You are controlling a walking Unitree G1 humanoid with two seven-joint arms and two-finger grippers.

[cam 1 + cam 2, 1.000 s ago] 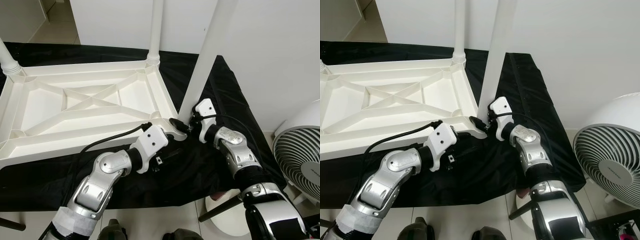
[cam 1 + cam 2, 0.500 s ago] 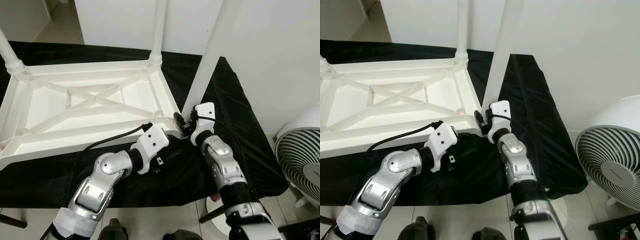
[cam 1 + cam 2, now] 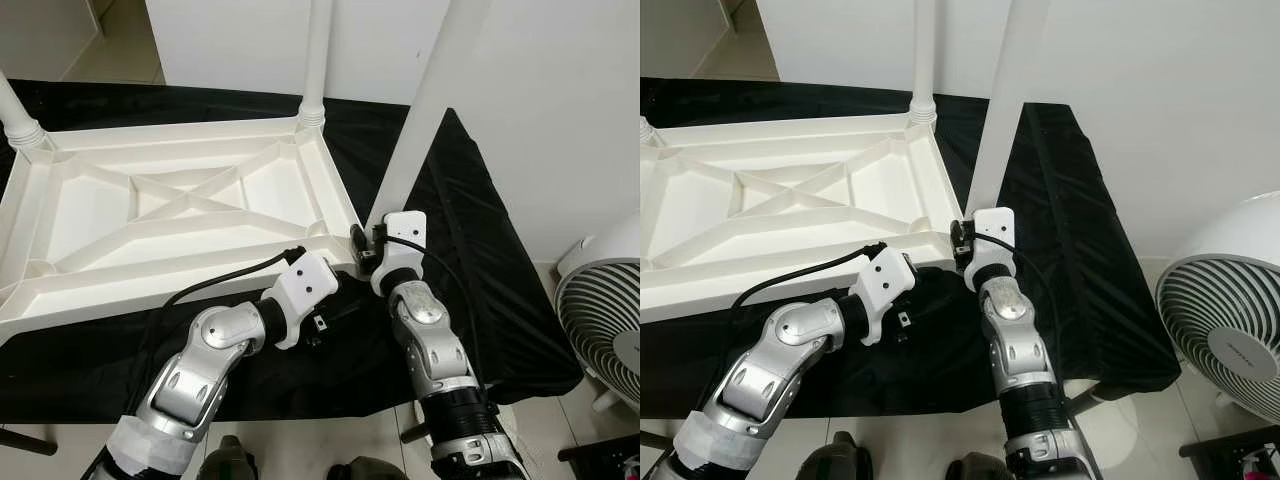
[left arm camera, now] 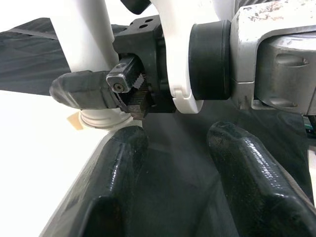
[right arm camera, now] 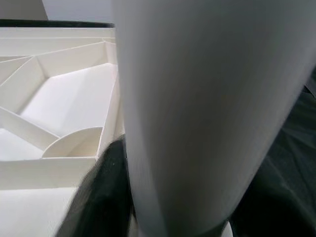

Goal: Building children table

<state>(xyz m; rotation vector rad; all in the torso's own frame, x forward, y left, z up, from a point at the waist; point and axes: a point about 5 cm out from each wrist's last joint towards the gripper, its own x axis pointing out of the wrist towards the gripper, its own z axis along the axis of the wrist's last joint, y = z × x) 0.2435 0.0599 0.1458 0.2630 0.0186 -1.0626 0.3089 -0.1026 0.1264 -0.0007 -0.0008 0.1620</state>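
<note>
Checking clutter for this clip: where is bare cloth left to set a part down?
Free: black cloth right of the tilted table leg, and the strip behind the upturned tabletop. Crowded: the near corner, where the right gripper and left gripper meet.

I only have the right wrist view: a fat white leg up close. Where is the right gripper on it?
Observer: The right gripper is at the foot of the near-corner leg, where it meets the upturned tabletop.
Operator: Leg upright?
Observer: No, it leans away from the tabletop's corner.
Operator: Left arm?
Observer: The left gripper is open and holds nothing, just beside the right one, over the black cloth.
Operator: Other legs?
Observer: Two stand at the far corners.
</note>
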